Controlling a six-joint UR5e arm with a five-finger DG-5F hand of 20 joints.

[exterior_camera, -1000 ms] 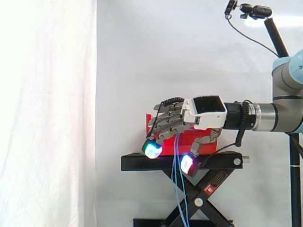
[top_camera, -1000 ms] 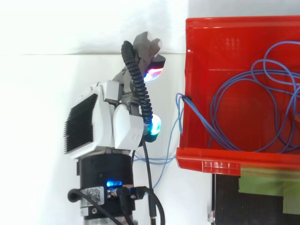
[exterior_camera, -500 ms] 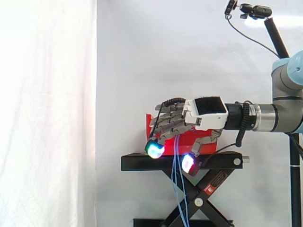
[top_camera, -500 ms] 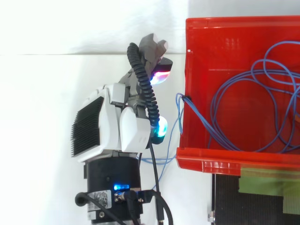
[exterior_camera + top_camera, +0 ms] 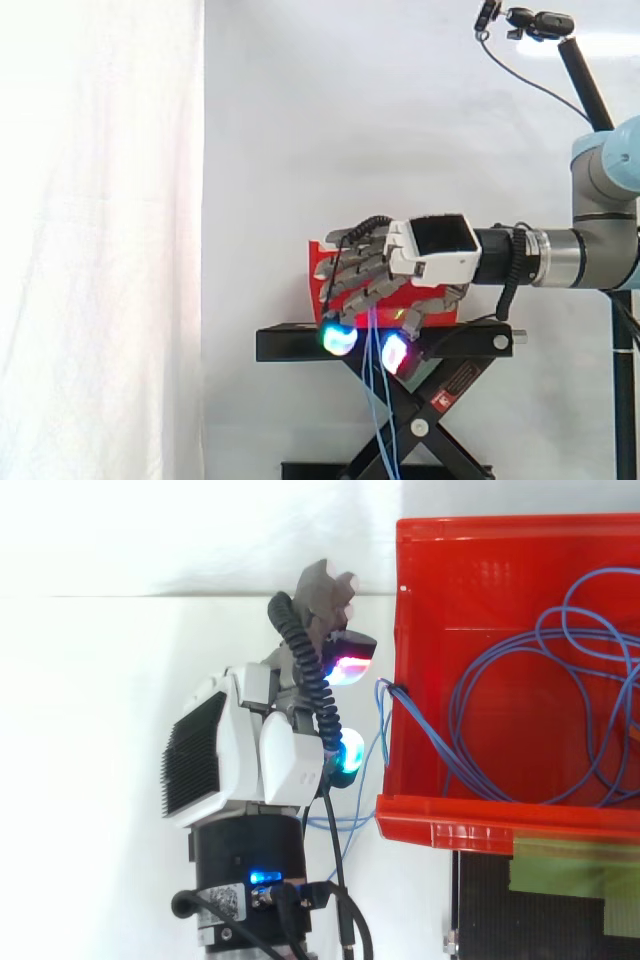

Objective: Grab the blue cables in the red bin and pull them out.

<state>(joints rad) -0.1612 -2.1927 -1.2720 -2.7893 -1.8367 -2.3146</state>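
Seen from above, my hand [image 5: 250,760] sits at 9 o'clock of the red bin [image 5: 450,825], fingers [image 5: 352,283] curled, seemingly clamped on the blue cables [image 5: 376,405] that cross its wall and hang down, their coils inside at 3 o'clock.

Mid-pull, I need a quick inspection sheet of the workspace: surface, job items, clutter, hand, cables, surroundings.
Surface: black stand, carrying the bin on its platform.
Job's things: red bin, open top, cable loops inside.
Clutter: nothing seen.
Hand: hand is outside the bin, beside its wall, over the hanging strands; whether it grips them cannot be told.
Cables: blue cables lie looped in the bin; some strands leave over the wall nearest the hand and hang down past the stand.
Surroundings: white curtain; camera on a pole at upper right.
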